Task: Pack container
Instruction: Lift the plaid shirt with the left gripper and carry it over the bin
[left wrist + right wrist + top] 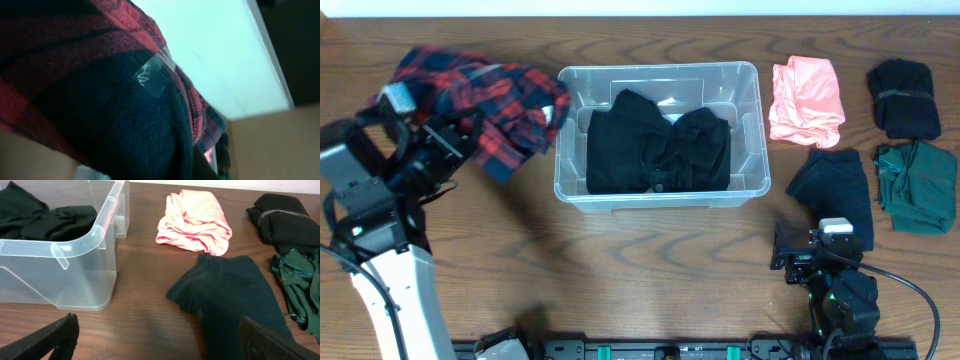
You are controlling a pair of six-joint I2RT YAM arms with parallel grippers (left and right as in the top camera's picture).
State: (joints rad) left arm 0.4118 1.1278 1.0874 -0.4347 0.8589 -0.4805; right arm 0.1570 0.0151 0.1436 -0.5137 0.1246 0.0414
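Your left pincer (453, 140) clamps the plaid shirt (495, 95) just left of the container (658, 197). Next, I judge, carry it right and drop it in. Your right pincer (159, 335) stands wide, empty.

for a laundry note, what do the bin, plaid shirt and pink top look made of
Container: clear glossy hard plastic, see-through walls. Plaid shirt: soft woven cloth, likely flannel, fuzzy surface. Pink top: thin crumpled fabric, perhaps a light knit.
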